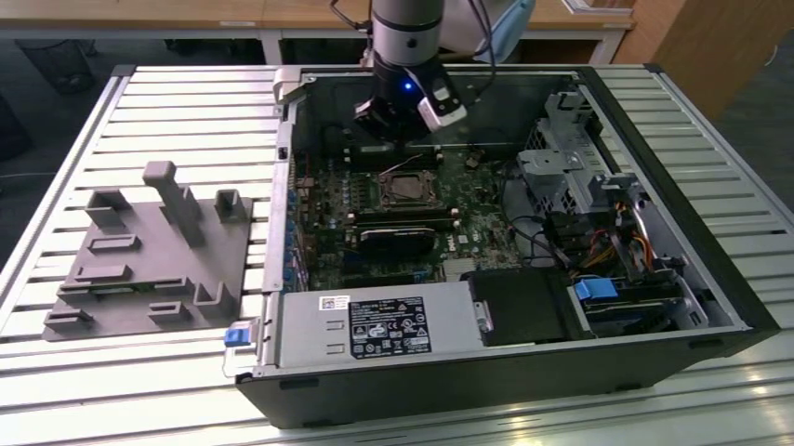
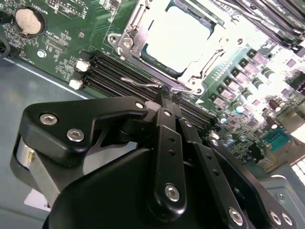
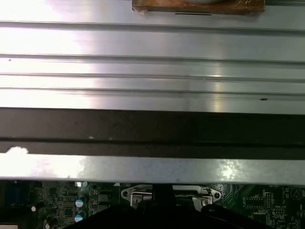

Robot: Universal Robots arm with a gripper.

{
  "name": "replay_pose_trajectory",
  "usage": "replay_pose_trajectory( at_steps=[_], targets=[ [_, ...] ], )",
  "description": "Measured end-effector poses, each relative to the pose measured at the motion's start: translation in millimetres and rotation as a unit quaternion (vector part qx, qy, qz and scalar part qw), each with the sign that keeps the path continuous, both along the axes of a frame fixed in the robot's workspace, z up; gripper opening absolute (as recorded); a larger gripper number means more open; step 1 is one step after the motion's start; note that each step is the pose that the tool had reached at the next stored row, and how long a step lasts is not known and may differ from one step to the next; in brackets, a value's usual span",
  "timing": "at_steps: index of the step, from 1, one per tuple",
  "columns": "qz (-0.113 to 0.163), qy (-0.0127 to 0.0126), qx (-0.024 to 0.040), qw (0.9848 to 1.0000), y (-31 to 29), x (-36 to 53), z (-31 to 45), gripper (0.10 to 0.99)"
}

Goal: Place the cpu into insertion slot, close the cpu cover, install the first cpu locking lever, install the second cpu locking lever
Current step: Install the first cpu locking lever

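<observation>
Pincer at the socket's wire lever

Pincer fingers are drawn together in the second wrist view, their tips meeting at a thin silvery locking lever that runs along the near edge of the insertion slot; whether the tips actually clamp the wire cannot be told. In the exterior view the pincer hangs from the arm inside the open computer case, just behind the socket.

The cpu sits in the insertion slot, its pale metal face glaring under the light. The cpu cover lies flat over it, its frame around the chip's edges. In the exterior view the same socket shows near the middle of the green motherboard, with black memory slots and a black card in front of it. Memory slots also run just beside the socket in the second wrist view, and a coin cell battery sits on the board further off.

The power supply carries white and black labels; their print is too small to read. Board lettering in the wrist views is likewise illegible.

A grey fixture block stands on the slatted table, to the exterior view's left of the case, well apart from the arm. The first wrist view shows ribbed metal and, below it, the socket frame.
</observation>
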State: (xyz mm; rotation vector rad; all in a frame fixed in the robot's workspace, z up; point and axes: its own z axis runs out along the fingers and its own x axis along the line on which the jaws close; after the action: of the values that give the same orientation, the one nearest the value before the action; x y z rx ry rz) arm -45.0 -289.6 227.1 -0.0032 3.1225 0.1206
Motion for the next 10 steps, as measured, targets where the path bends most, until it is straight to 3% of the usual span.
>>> replay_pose_trajectory(
  at_steps=[10],
  targets=[
    [-0.007, 0.0000, 0.0000, 1.0000, 2.1, 6.0, -3.8, 0.106]
  ],
)
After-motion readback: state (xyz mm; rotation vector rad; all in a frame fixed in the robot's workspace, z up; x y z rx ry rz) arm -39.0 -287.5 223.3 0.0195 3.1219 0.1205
